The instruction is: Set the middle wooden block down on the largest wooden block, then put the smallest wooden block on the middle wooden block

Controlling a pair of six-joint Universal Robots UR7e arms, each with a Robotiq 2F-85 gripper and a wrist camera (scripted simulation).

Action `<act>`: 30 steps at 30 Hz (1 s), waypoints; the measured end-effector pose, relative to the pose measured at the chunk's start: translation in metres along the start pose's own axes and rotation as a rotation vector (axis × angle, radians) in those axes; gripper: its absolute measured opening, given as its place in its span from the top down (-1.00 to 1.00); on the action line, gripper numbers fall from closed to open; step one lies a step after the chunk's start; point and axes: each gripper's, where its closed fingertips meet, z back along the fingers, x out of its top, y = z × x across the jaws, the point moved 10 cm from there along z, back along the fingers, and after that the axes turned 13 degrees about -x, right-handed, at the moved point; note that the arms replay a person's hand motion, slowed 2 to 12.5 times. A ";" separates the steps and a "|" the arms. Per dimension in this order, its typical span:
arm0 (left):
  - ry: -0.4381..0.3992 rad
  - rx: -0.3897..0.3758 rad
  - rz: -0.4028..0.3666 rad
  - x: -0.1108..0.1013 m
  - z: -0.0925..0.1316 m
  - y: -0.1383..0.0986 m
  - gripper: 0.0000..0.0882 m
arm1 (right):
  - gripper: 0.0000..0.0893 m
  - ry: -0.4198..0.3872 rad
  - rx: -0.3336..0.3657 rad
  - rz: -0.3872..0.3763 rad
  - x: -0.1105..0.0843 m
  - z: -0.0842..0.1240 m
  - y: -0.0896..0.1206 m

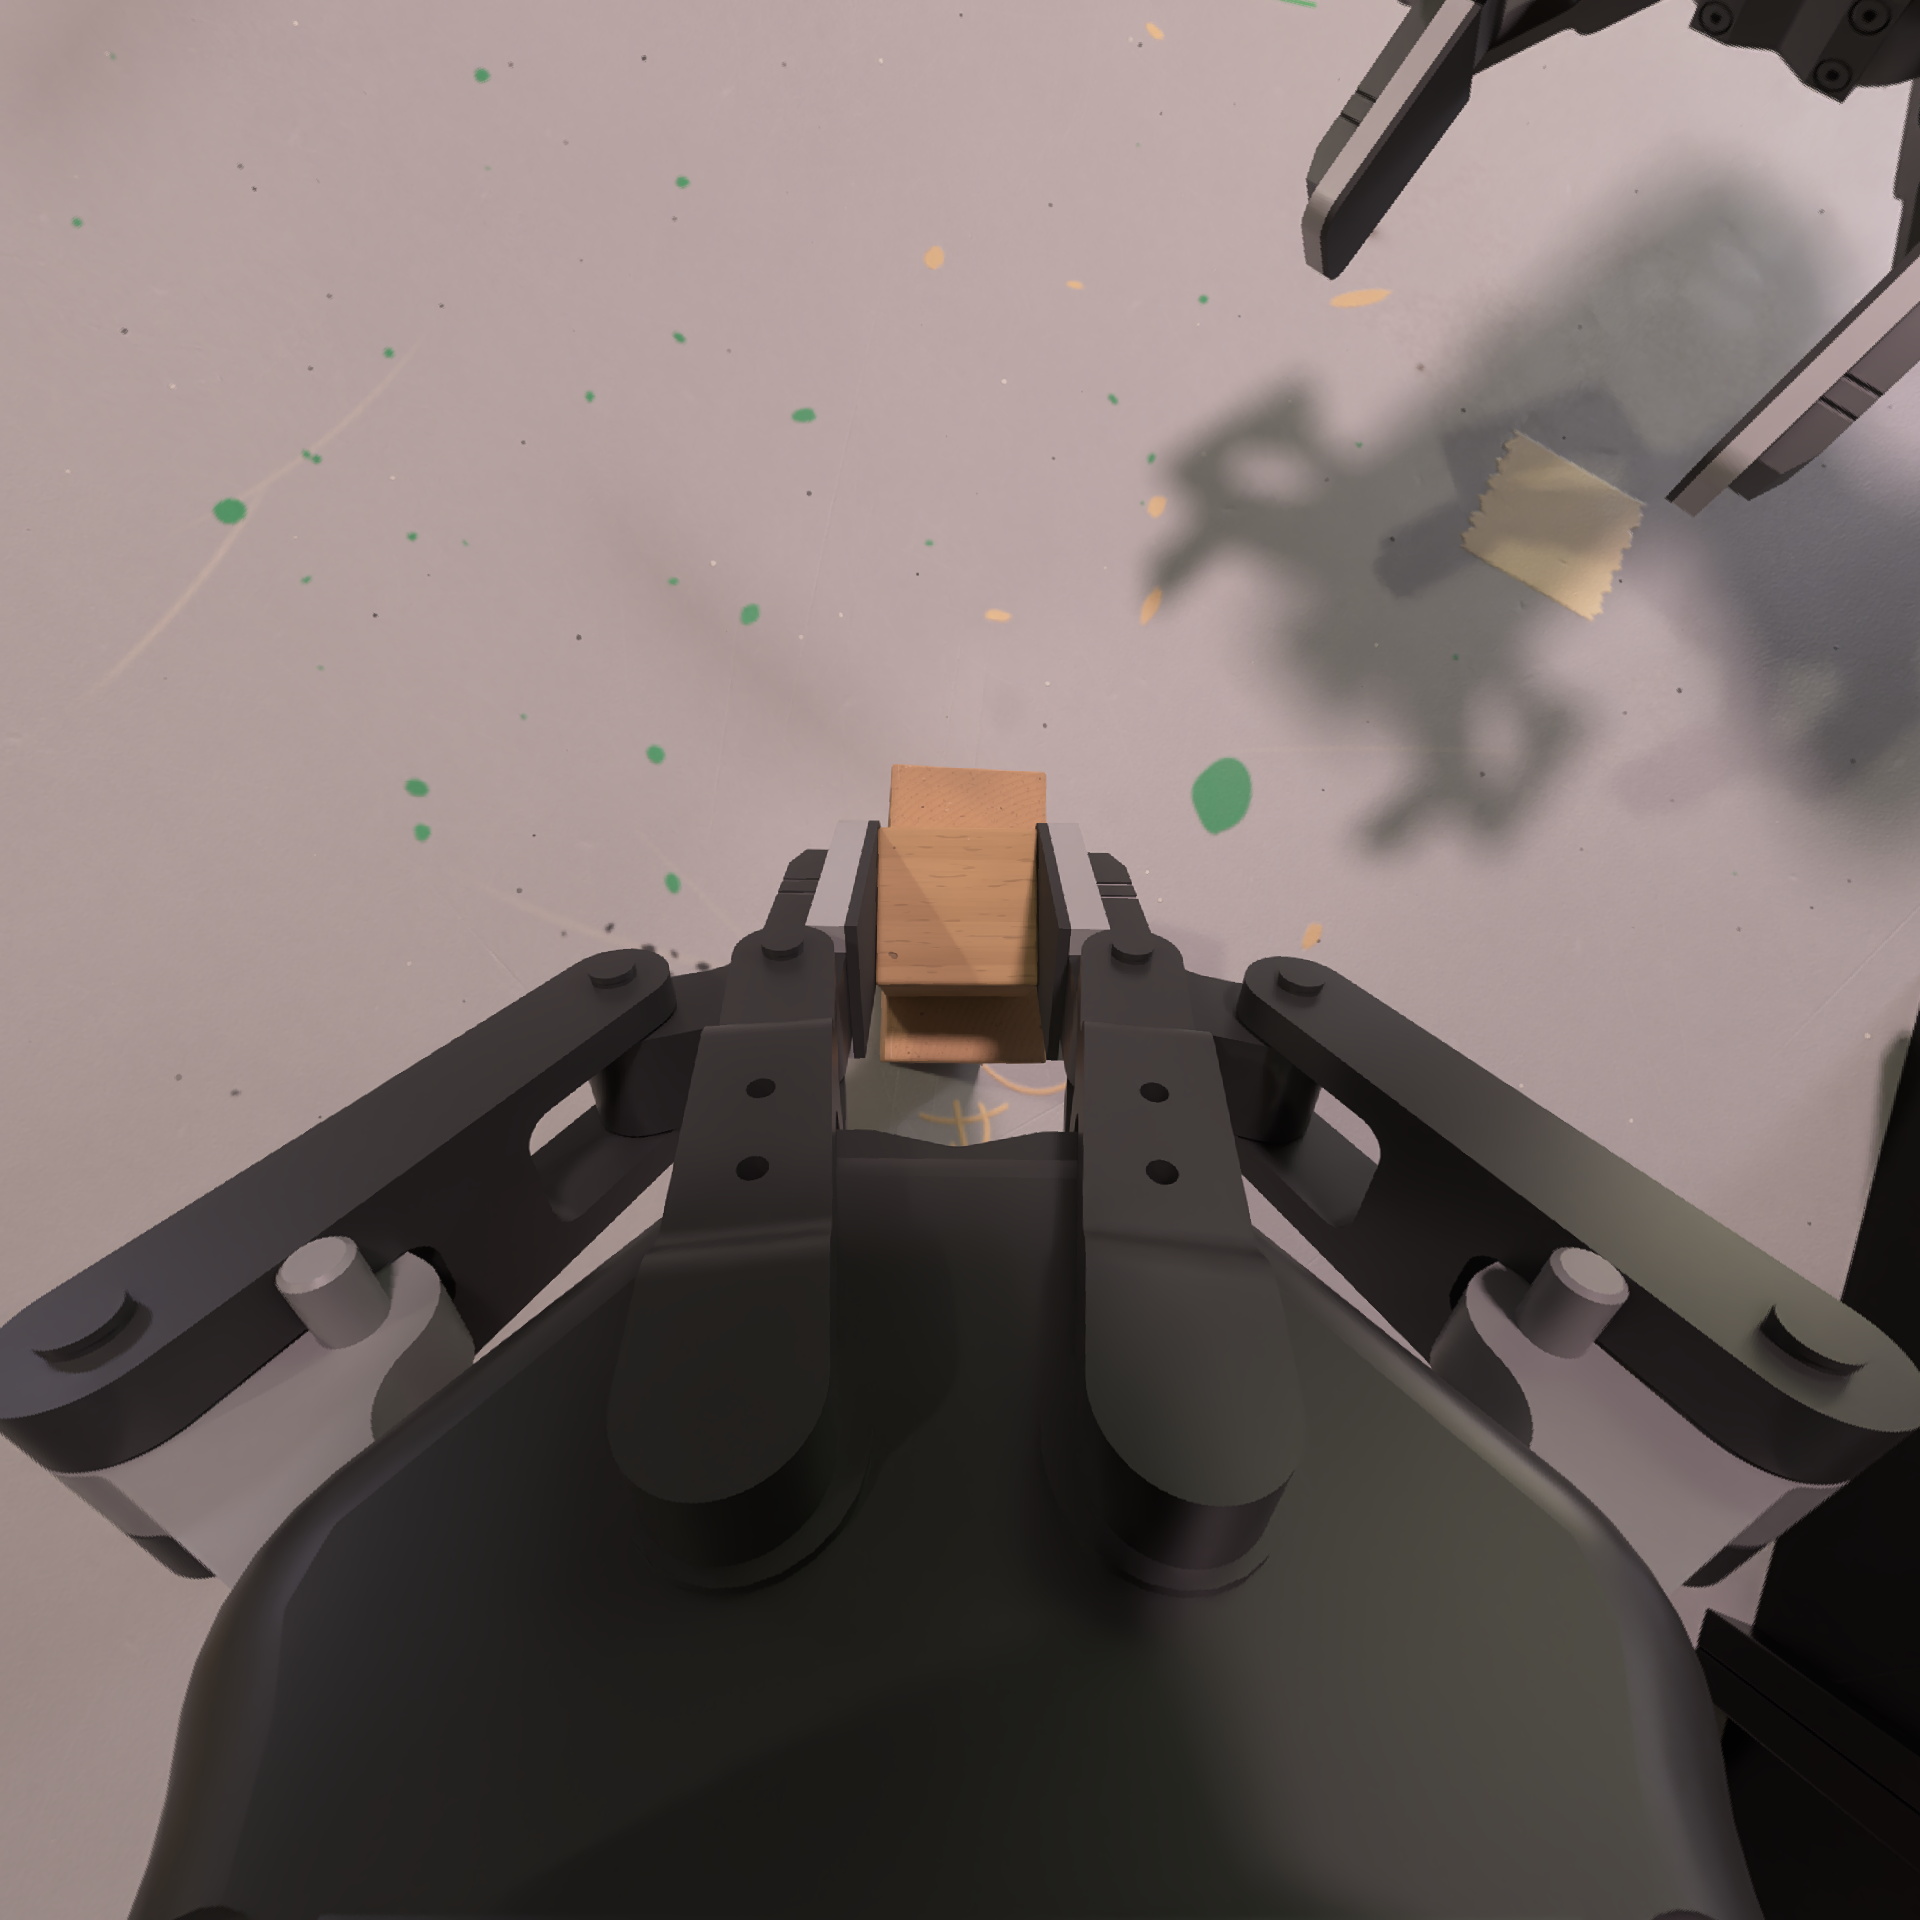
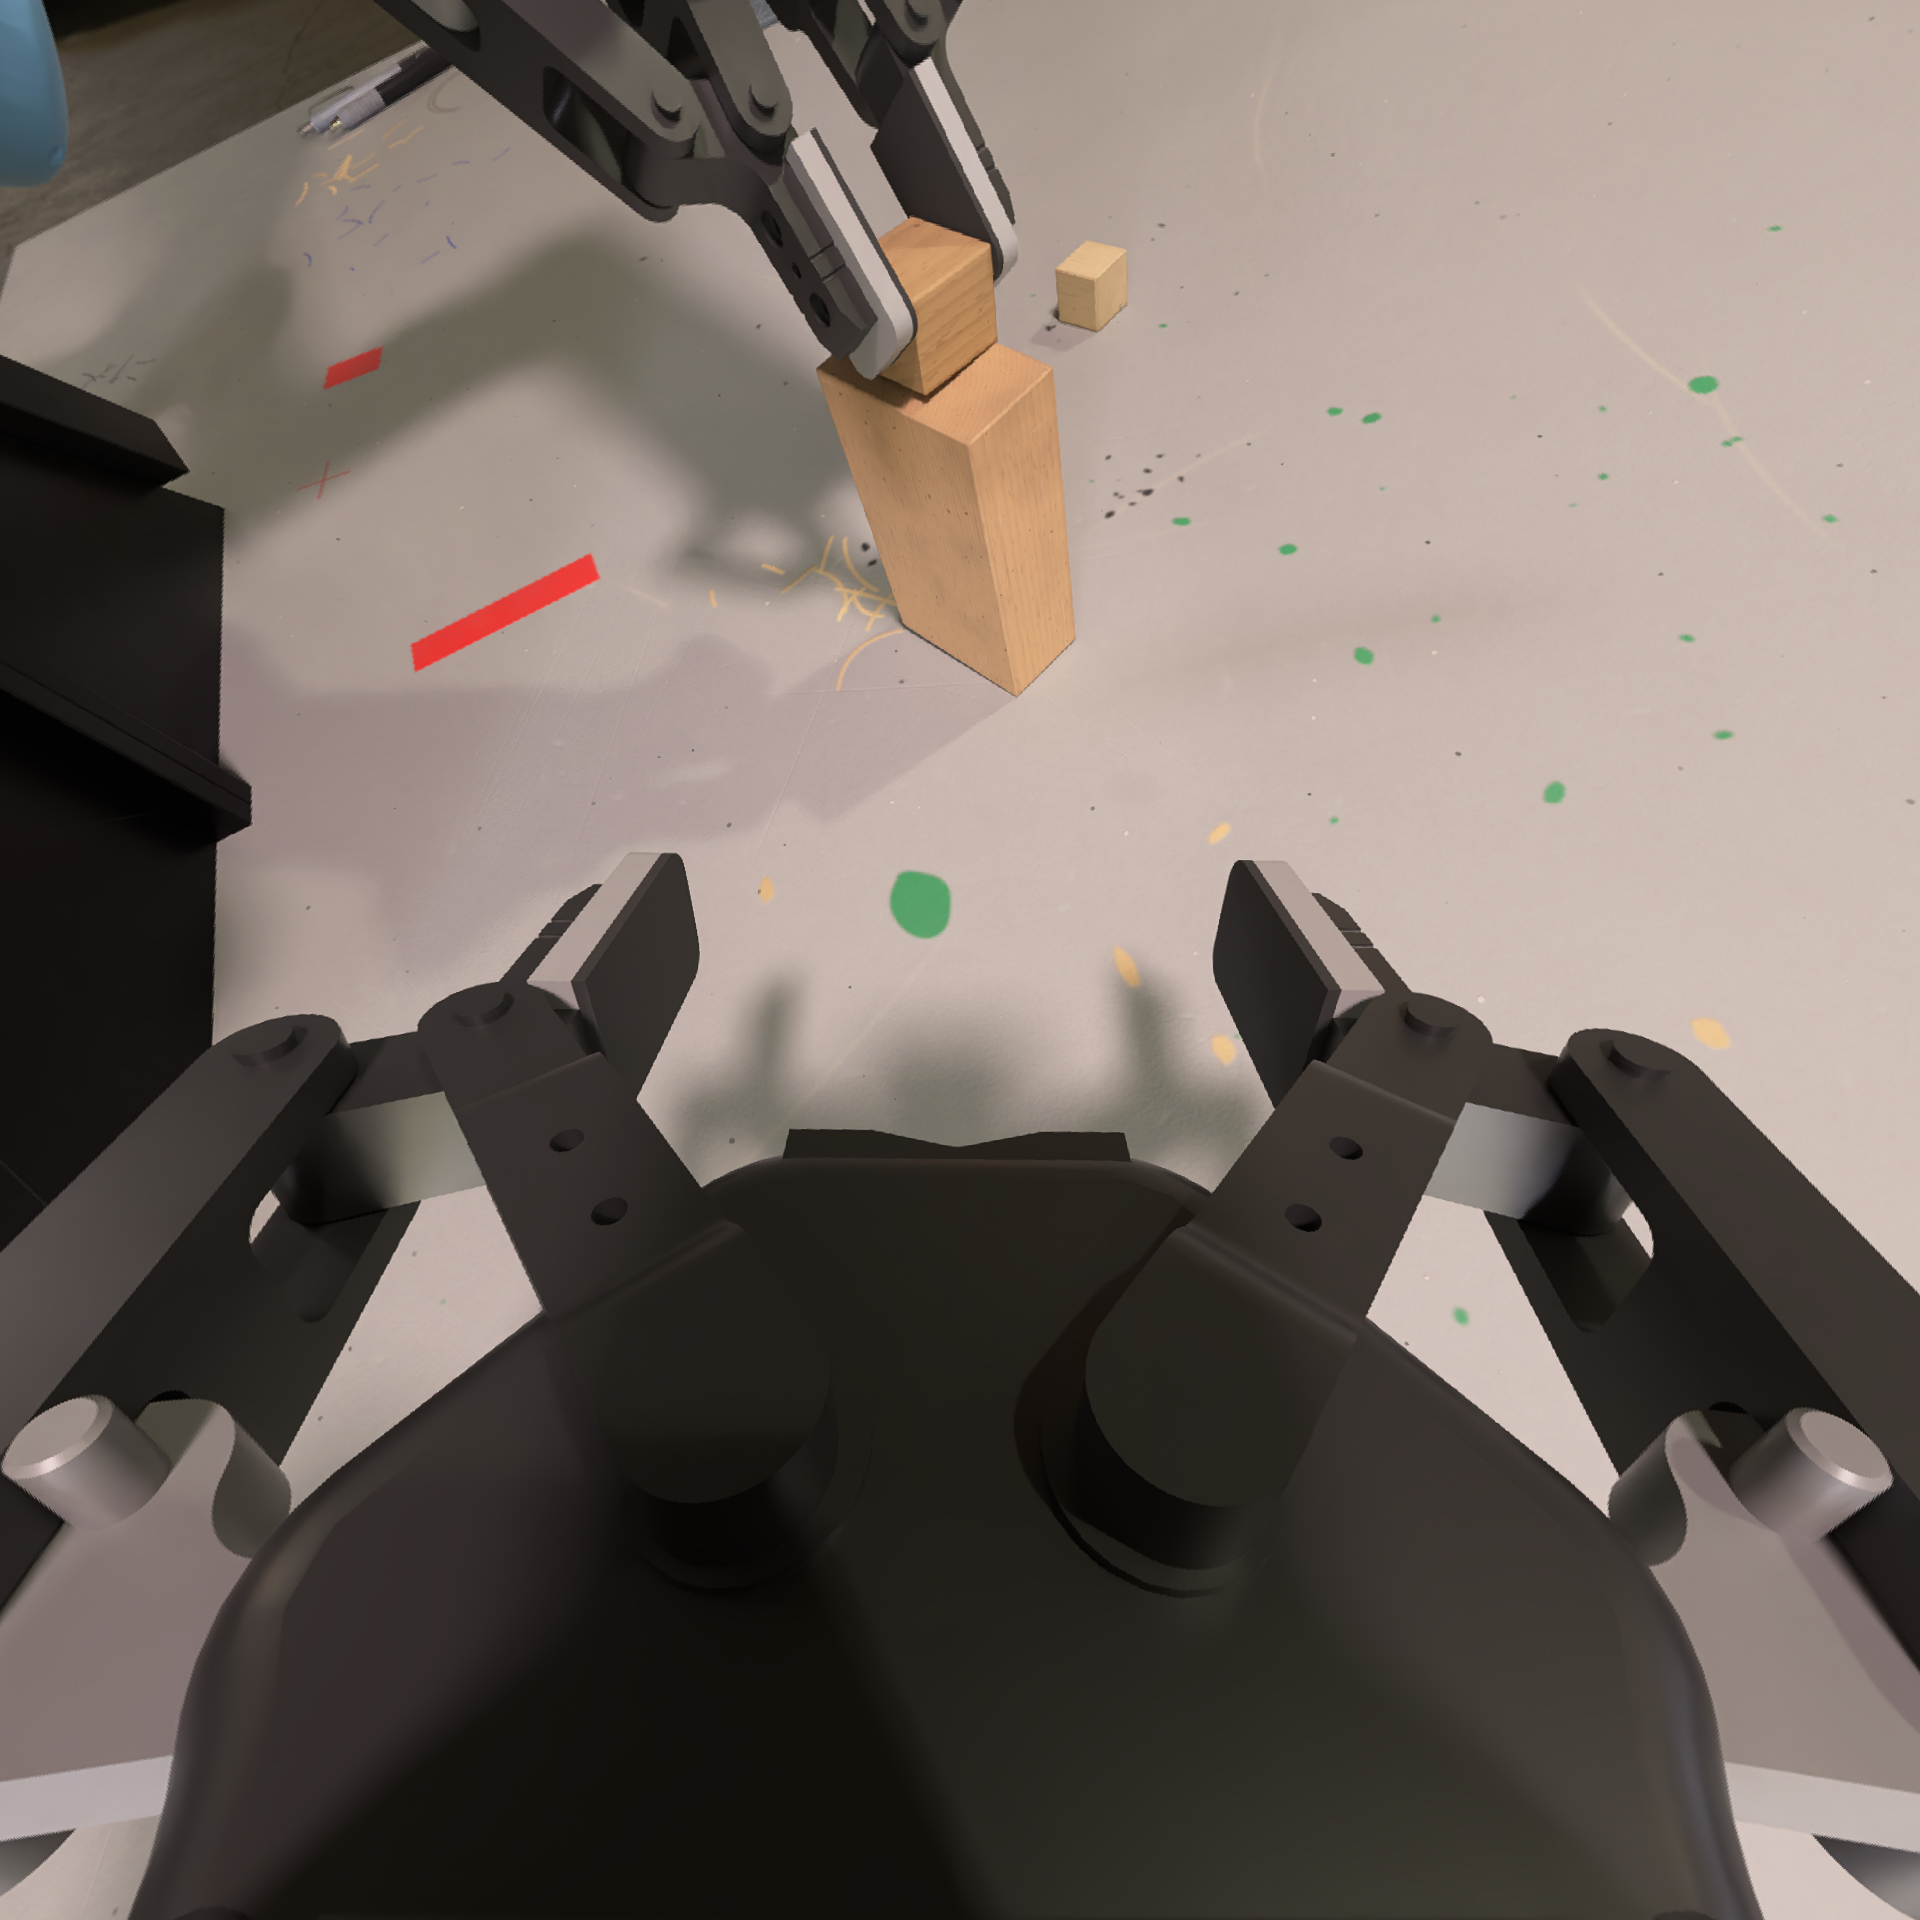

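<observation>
Bare table (image 2: 1455,727) around smallest block (image 2: 1091,283)

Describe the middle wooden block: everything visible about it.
The middle wooden block is a small, plain cube of light, fine-grained wood. The left end effector is shut on two opposite sides of it. Its bottom sits at the top face of the tall, upright largest wooden block, turned slightly askew to it.

Middle block (image 2: 940,301) between left gripper (image 2: 935,312) fingers, atop largest block (image 2: 961,520); smallest block (image 2: 1091,284) on table (image 2: 1455,935), ahead of right gripper (image 2: 956,956).
</observation>
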 end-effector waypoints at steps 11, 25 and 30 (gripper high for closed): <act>0.003 -0.007 -0.002 -0.002 -0.001 -0.001 -0.03 | -0.91 0.001 0.000 0.003 0.000 -0.001 0.000; 0.002 -0.001 -0.002 -0.002 -0.002 0.000 -0.24 | -0.91 -0.001 0.000 0.002 0.000 0.000 0.000; 0.006 0.003 -0.004 -0.002 -0.003 0.000 -0.28 | -0.91 -0.003 -0.002 0.002 0.000 0.000 0.000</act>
